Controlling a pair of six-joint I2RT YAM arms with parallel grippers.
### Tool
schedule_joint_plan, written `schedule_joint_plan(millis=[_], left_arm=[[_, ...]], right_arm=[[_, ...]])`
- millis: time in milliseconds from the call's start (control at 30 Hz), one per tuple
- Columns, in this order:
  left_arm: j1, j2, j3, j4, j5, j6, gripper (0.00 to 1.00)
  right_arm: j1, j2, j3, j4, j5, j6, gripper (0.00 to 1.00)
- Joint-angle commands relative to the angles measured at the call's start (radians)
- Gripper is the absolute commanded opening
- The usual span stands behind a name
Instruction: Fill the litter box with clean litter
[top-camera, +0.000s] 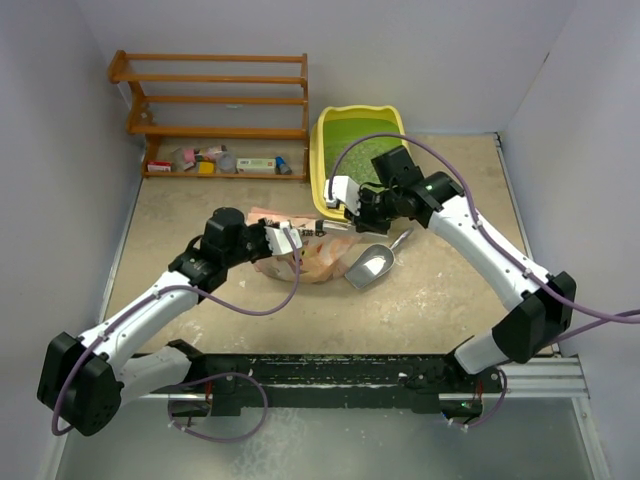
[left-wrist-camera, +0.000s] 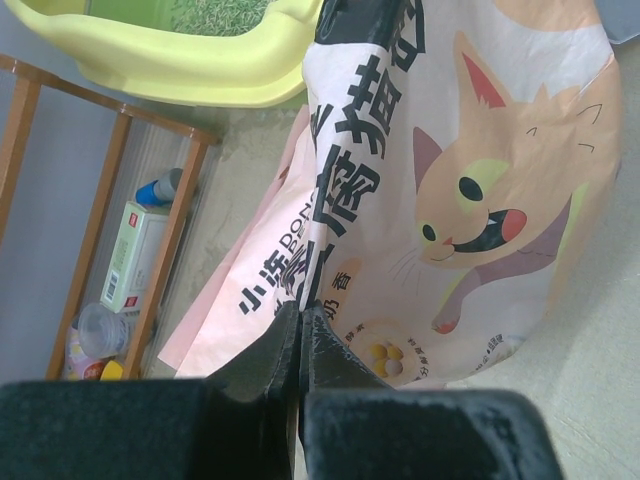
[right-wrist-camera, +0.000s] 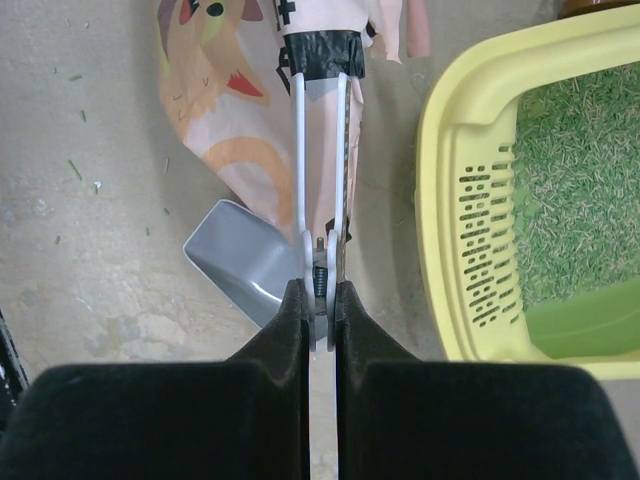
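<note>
The yellow litter box (top-camera: 318, 170) stands at the back, its inside green and textured; it also shows in the right wrist view (right-wrist-camera: 450, 200) and the left wrist view (left-wrist-camera: 200, 65). Clean green litter is in view in it. The pink-tan cat-printed bag (top-camera: 310, 258) lies in front of the box. My left gripper (left-wrist-camera: 300, 308) is shut on the bag's (left-wrist-camera: 480, 200) edge. My right gripper (right-wrist-camera: 320, 290) is shut on the handles of a white spring clip (right-wrist-camera: 322, 150), which is clamped on the bag's top (right-wrist-camera: 230, 130).
A grey scoop (top-camera: 368, 267) lies on the table to the right of the bag, under the clip in the right wrist view (right-wrist-camera: 240, 265). A wooden shelf rack (top-camera: 215, 100) with small items stands at the back left. White walls close in both sides.
</note>
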Motion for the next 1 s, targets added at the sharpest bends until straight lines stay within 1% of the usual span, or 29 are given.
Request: schedule_joint_plan(millis=[0,300,400,433,600,733,967], left_arm=[[0.000,-0.050,0.004,0.067,0.004,-0.013,0.00],[0.000,-0.057,0.004,0.062,0.001,-0.009,0.00],[0.000,-0.063,0.001,0.062,-0.002,-0.011,0.00],[0.000,-0.062,0.001,0.060,-0.002,-0.009,0.00],[0.000,-0.057,0.004,0.059,0.006,-0.012,0.00],[0.000,-0.054,0.004,0.058,0.006,-0.013,0.00],[0.000,-0.054,0.004,0.055,0.004,-0.014,0.00]], right_arm=[[-0.007,0.033,0.046,0.010,-0.028,-0.052,0.00],[-0.009,0.108,0.080,0.012,-0.109,-0.062,0.00],[-0.008,0.124,0.095,-0.028,-0.113,-0.080,0.00],[-0.009,0.119,0.094,-0.030,-0.102,-0.080,0.00],[-0.009,0.038,0.036,0.100,-0.048,-0.019,0.00],[-0.009,-0.023,0.013,0.161,0.041,0.005,0.00],[-0.016,-0.072,-0.014,0.113,-0.037,-0.010,0.00]])
